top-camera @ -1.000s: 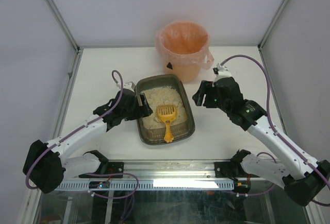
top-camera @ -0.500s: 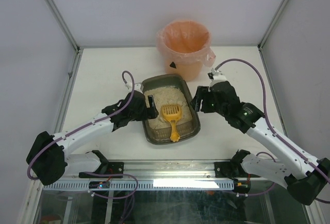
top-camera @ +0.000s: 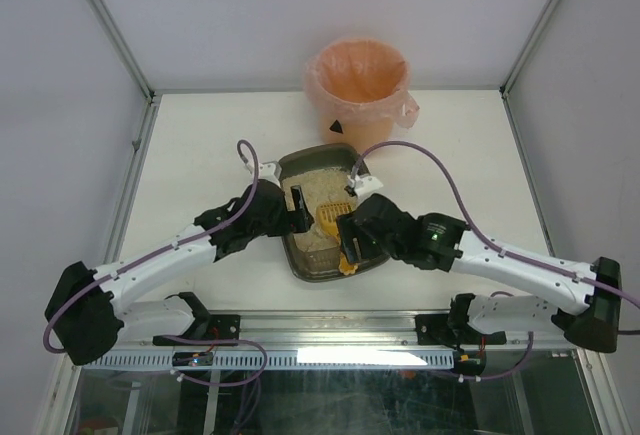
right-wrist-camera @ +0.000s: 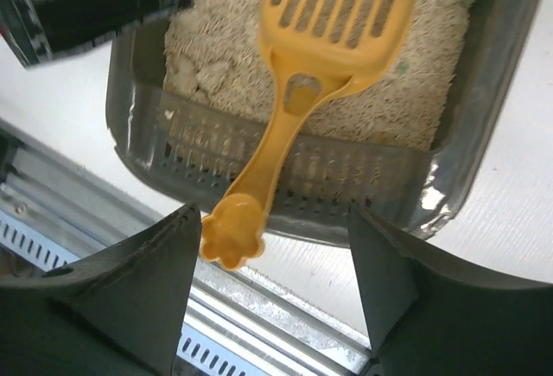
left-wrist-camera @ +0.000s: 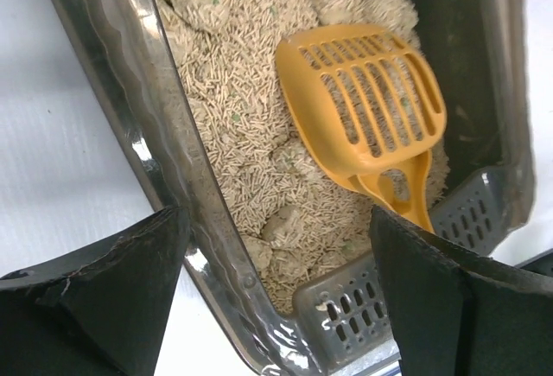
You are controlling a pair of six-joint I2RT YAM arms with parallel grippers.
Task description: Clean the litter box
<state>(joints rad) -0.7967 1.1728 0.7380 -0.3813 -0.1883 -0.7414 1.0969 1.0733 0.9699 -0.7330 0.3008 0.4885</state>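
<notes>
The litter box [top-camera: 320,160] is a dark grey tray of beige pellet litter with clumps, mid-table. A yellow slotted scoop [left-wrist-camera: 363,108] lies in it, its handle sticking out over the near rim. My left gripper [top-camera: 297,210] is open and straddles the tray's left wall [left-wrist-camera: 164,168], with one finger outside it and one over the litter. My right gripper [right-wrist-camera: 276,289] is open at the near end of the box. The scoop's paw-shaped handle end [right-wrist-camera: 232,229] sits between its fingers, close to the left one and not clamped.
An orange-pink bag-lined bucket [top-camera: 358,90] stands at the back of the table, just beyond the box. White enclosure walls stand on three sides. The metal base rail [right-wrist-camera: 259,333] runs along the near edge of the table.
The right arm moved in onto the box. The right gripper swung from the tray's right side to its near end, over the scoop handle. The tray shifted slightly, and both jaws widened.
</notes>
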